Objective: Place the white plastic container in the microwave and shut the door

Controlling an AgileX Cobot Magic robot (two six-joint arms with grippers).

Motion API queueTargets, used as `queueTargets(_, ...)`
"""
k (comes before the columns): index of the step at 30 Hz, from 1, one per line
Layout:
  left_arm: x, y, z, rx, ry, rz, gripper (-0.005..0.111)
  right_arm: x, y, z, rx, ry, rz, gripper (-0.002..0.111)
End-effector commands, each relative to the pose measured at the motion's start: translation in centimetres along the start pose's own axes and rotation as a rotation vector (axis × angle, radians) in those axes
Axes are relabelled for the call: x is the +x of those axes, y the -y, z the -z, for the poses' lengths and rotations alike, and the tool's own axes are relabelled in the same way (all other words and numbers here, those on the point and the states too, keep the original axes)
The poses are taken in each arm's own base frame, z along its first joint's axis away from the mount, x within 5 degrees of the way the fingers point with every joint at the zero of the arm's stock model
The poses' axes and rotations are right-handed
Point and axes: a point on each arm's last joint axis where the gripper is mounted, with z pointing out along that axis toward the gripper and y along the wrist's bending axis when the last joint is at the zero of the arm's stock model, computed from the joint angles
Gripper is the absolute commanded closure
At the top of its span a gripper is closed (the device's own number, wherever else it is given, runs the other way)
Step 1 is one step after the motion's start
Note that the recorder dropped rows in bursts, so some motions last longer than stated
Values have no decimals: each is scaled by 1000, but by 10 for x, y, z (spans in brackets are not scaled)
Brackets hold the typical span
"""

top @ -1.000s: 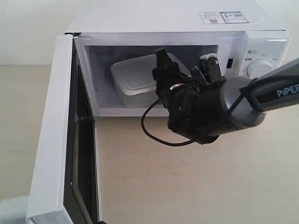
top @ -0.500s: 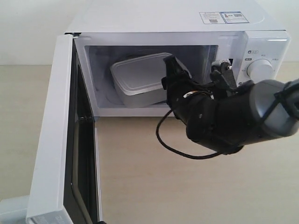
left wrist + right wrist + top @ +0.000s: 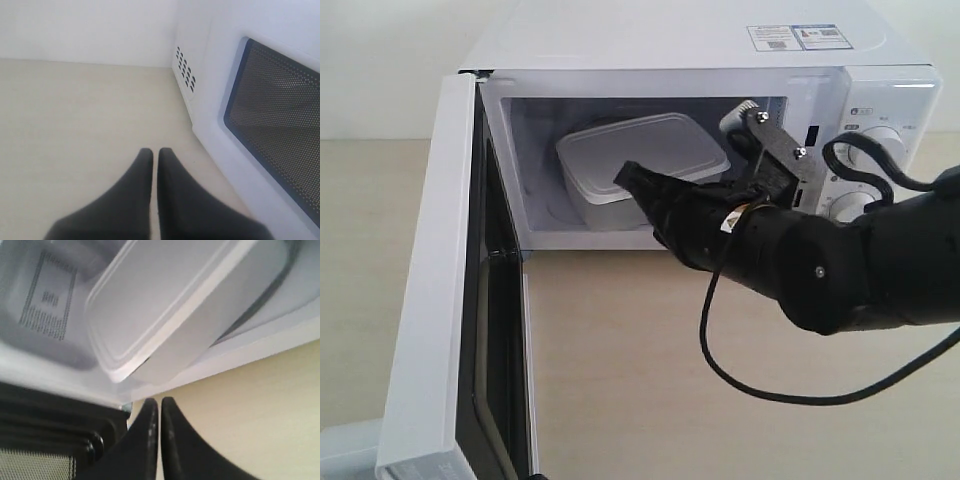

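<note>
**White plastic container (image 3: 642, 158) sits inside the open microwave (image 3: 680, 45)**

Lidded, the white plastic container rests on the floor of the microwave's cavity, toward the hinge side and set at a slant to the front opening. The right wrist view shows one rounded corner (image 3: 165, 310) close to the front sill, fully inside.

The door (image 3: 428, 300) stands swung wide open on the microwave's left, its inner face turned toward the cavity.

The right claw (image 3: 628, 176) is pressed together with nothing between its fingers. Its tip points into the mouth of the microwave, just outside the sill and in front of the container, apart from it. A black cable (image 3: 770, 392) loops from this arm down over the desk (image 3: 610, 380) in front of the microwave.

The left claw (image 3: 155, 156) also has its fingers together and empty. It hangs over the desk beside the outer face of the open door, near the dark meshed window (image 3: 280, 145) and the vent holes (image 3: 185, 67) in the microwave's side wall.
</note>
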Motion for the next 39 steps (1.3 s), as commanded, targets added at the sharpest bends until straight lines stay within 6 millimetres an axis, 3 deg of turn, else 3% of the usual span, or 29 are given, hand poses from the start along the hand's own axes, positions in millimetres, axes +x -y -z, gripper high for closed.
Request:
queueTargets(1,1,0,0,3,1,-4,102,9,-8,3,-123,-98,458,108)
queueTargets(4,1,0,0,3,1,-4,102,22,-14,6,-205,-161,677,108)
queueTargets(11,1,0,0,3,1,-4,102,31,-14,-3,-233,-127,728,109)
queueTargets(18,1,0,0,3,1,-4,102,33,9,-26,-101,5,639,109)
queueTargets(21,1,0,0,3,1,-4,102,26,10,-27,-83,90,608,109)
queueTargets(28,1,0,0,3,1,-4,102,28,12,-32,-66,99,658,109)
queueTargets(39,1,0,0,3,1,-4,102,26,4,-69,-53,112,650,109)
